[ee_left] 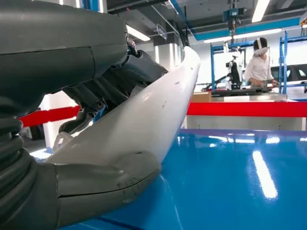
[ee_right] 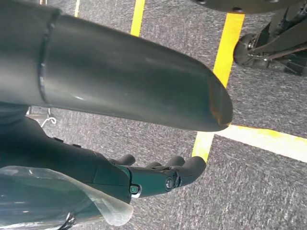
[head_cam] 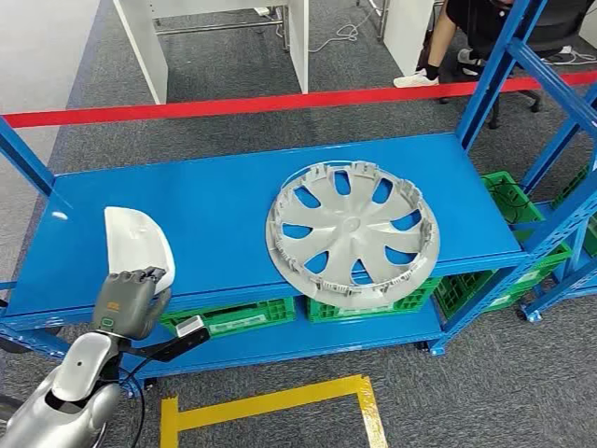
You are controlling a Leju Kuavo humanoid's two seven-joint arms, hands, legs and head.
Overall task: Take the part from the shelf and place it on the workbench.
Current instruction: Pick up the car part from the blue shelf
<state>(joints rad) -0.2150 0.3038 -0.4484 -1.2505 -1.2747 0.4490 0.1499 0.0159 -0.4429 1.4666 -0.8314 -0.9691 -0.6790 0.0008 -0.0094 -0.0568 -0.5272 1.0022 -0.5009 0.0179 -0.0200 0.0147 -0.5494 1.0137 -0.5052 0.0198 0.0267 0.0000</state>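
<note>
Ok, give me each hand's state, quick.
Left hand: holding the white part at the shelf's front edge.
Right hand: open, holding nothing, hanging above the floor.

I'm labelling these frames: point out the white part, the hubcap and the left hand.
White part [head_cam: 132,241], head view, its upper shell.
Hubcap [head_cam: 352,229], head view, its hub.
Left hand [head_cam: 125,301], head view, back of hand.

A white, smooth, curved plastic part [head_cam: 136,244] lies at the left front of the blue shelf [head_cam: 218,215], its near end gripped by the left hand [head_cam: 129,301]
</note>
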